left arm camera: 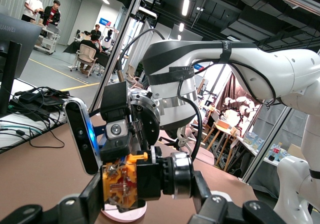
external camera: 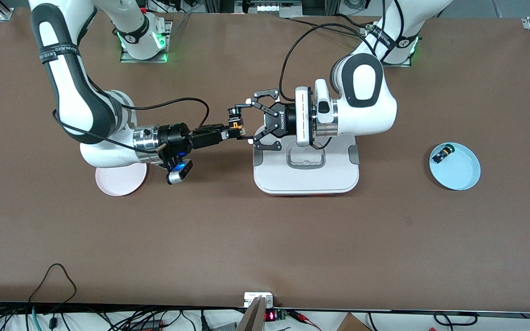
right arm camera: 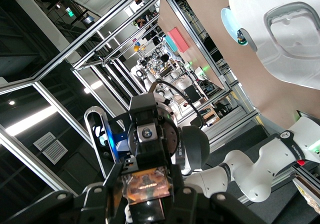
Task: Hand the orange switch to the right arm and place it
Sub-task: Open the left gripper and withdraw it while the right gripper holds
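The orange switch (external camera: 235, 124) is gripped at once by the left gripper (external camera: 246, 120) and the right gripper (external camera: 236, 132), in the air beside the white tray (external camera: 305, 179). Its lower part is hidden by the fingers.

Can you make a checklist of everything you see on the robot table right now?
Surface: brown table, mostly bare.
Job's things: orange switch up in the air between both end effectors, above the table beside the white tray.
Clutter: pink plate under the right arm; blue plate toward the left arm's end, holding a small black part with a green cap.
Grippers: right end effector shut on the orange switch; left end effector shut on the orange switch too.
Cables: black cables loop from both wrists; more wires along the table edge nearest the front camera.
Surroundings: metal frames, people and desks far off in the left wrist view.
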Controlling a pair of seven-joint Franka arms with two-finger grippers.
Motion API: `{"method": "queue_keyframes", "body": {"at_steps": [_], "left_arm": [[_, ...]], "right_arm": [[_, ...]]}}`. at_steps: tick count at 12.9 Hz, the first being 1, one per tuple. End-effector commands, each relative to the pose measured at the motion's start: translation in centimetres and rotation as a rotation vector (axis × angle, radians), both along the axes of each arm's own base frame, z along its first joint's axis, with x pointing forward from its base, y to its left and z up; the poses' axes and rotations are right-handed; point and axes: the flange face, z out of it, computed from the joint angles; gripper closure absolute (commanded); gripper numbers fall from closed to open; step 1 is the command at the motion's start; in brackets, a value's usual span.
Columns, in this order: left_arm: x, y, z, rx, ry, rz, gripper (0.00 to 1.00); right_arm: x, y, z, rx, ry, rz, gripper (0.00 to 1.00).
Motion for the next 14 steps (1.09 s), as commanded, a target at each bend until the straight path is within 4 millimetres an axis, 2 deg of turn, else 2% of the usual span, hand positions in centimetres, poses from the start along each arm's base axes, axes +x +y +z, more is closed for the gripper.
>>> {"method": "queue_keyframes", "body": {"at_steps": [1,2,3,5,8,11,13,14], "left_arm": [[0.0,-0.3,-0.2,-0.01,-0.002,0.011,0.66],[-0.1,-0.3,-0.1,-0.013,0.008,0.011,0.26],[-0.1,-0.3,-0.1,-0.018,0.015,0.009,0.0],[0.4,0.6,-0.1,-0.013,0.018,0.02,0.0],[3.0,5.4,0.0,0.02,-0.042,0.015,0.0],[5.2,12.6,0.5,0.11,-0.11,0.019,0.0],[6.0,17.9,-0.3,0.175,-0.117,0.048,0.0],[6.4,21.1,-1.7,0.218,-0.107,0.075,0.0]], "right_arm": [[-0.5,0.1,1.4,0.05,0.01,-0.011,0.68],[-0.5,0.1,1.3,0.049,0.01,-0.011,0.68],[-0.5,0.1,1.3,0.049,0.01,-0.011,0.68],[-0.5,0.2,1.3,0.057,0.009,-0.005,0.68],[-0.5,0.3,1.4,0.063,0.009,-0.009,0.68],[0.0,-0.8,1.1,0.062,-0.016,-0.028,0.69],[0.5,-1.9,1.0,0.055,-0.025,-0.042,0.69],[0.6,-2.6,0.5,0.031,-0.05,-0.034,0.69]]}}
